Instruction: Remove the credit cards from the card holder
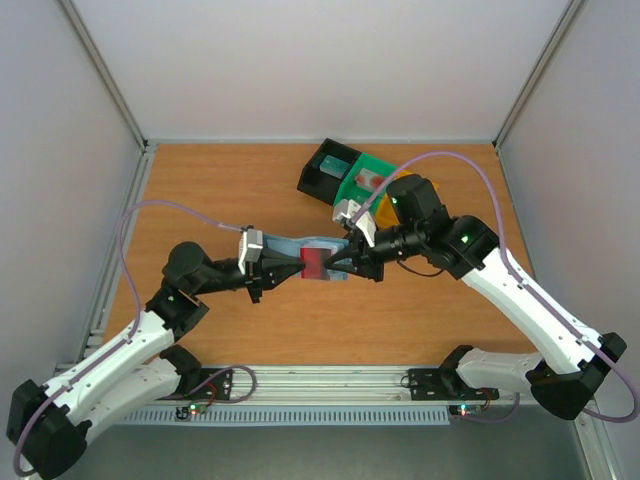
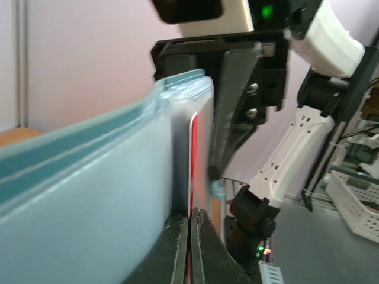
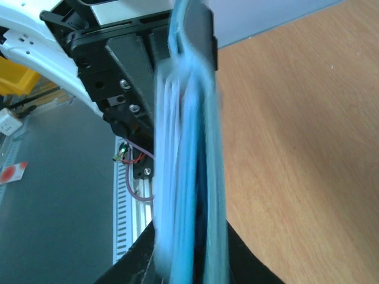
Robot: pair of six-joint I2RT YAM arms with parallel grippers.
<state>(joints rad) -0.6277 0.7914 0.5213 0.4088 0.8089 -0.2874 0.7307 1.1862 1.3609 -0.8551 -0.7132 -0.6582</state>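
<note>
The light blue card holder [image 1: 322, 245] is held in the middle of the top view, between the two grippers. It is turned on its edge above the wooden table [image 1: 220, 190] and does not touch it. A red credit card [image 1: 312, 265] is seen at the holder's lower middle part.

In the left wrist view the thin red edge of this card [image 2: 193, 171] runs just beside the holder's pale blue wall [image 2: 89, 201] and goes down between the fingers of the left gripper [image 2: 189, 236]. These fingers are pressed together on the card's edge. In the top view this gripper [image 1: 298, 266] comes to the holder from the left side.

The right gripper [image 1: 335, 263] comes from the right. In its wrist view the holder [image 3: 195, 177] rises from between its fingers [image 3: 189, 263], which are slightly open around it.

Behind the holder, in the upper middle of the top view, a black bin [image 1: 322, 172], a green bin [image 1: 362, 175] and an orange bin [image 1: 385, 212] are placed together. The orange one is partly hidden by the right arm.
</note>
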